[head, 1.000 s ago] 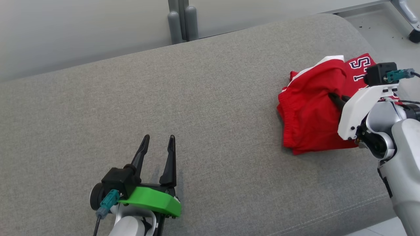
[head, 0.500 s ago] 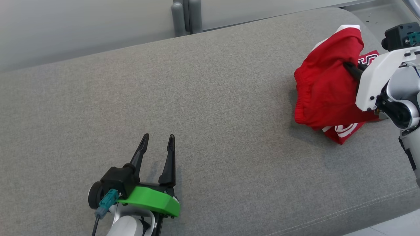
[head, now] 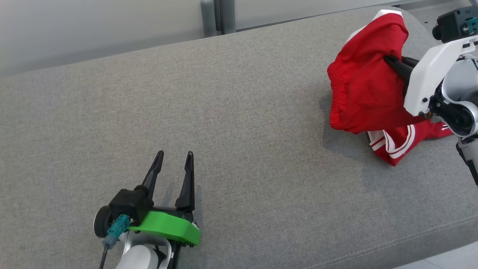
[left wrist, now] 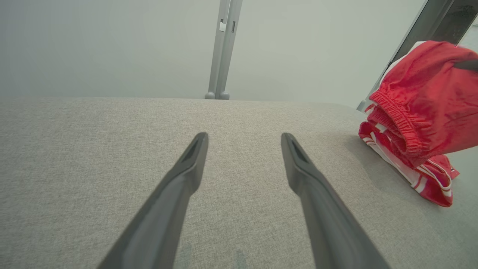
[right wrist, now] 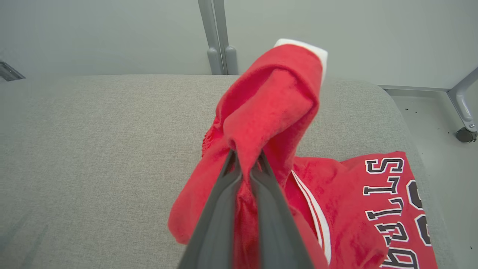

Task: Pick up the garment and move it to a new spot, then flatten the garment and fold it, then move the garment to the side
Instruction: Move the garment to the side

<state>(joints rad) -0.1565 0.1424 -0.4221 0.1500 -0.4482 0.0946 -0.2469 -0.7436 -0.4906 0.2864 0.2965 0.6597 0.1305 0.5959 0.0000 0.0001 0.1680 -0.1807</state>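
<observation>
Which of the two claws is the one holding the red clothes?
The right gripper, white-shelled, pinched shut on the red garment; the green-shelled left gripper is open, holding nothing.

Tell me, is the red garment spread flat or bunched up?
Bunched up. The red garment hangs in crumpled folds from the shut right pincer, its lower part resting on the grey cushion.

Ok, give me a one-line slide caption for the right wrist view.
Right gripper shut on a bunched fold of the red white-trimmed fabric shorts, lettered end lying on the grey fabric cushion.
</observation>
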